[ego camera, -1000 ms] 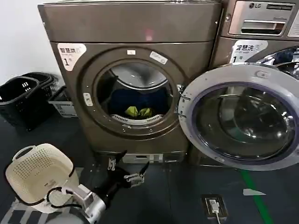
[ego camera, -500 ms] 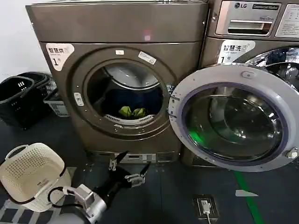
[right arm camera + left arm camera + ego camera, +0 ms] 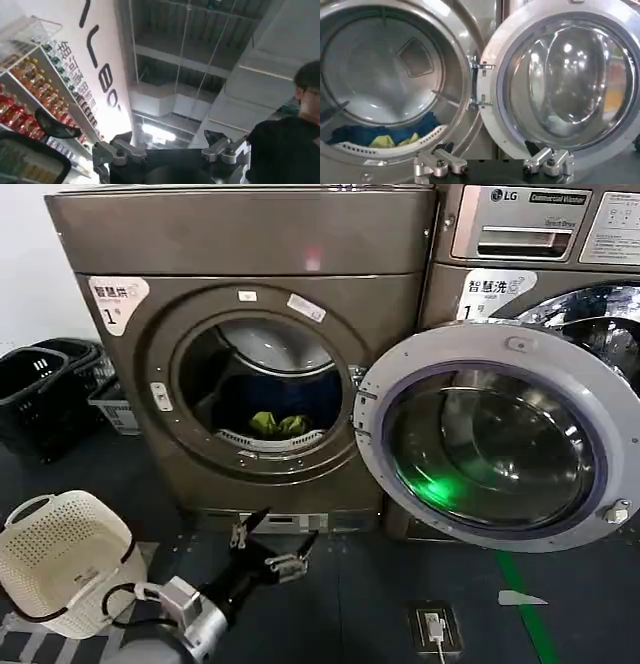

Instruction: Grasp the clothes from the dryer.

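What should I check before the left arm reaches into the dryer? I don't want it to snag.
1. Door swung fully aside: ok.
2. Clothes visible at the front of the drum floor: ok.
3. Left hand open: ok.
4. Left hand lined up with the opening: not ok, it sits low before the dryer base.
5. Blue cloth behind the clothes clear of the grasp: cannot tell.
6. Right hand parked away, pointing at the ceiling: ok.

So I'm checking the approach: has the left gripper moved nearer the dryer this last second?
Cannot tell: the left gripper kept its place below the dryer opening, while the whole view shifted, camera included.
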Available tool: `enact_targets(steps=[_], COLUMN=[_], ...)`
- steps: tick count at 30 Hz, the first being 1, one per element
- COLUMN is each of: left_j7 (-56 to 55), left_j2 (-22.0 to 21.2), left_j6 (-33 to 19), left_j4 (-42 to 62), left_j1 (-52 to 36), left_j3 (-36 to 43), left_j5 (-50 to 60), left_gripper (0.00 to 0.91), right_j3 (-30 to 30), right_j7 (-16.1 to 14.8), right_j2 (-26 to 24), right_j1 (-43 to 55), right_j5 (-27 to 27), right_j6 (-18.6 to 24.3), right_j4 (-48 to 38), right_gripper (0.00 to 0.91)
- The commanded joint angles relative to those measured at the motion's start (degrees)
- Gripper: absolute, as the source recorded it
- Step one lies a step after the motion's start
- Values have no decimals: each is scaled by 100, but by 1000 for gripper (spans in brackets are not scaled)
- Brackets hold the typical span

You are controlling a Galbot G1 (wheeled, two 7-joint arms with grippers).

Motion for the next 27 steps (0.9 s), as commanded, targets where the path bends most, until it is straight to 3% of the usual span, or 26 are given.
enact_targets(steps=[1, 27], left_j7=[-23, -397], left_j2=[6, -6], left_j6=[-22, -112], left_j4=[28, 210], left_j1=[-9, -87], left_j3=[16, 158], left_j5=[37, 621], left_gripper=[907, 907], right_j3=[19, 215], right_j7=[-40, -141], right_j2=[13, 26], right_j1=[-19, -148], right_j5=[114, 164], right_j6=[34, 70], right_j4=[-10, -42], right_gripper=[907, 907])
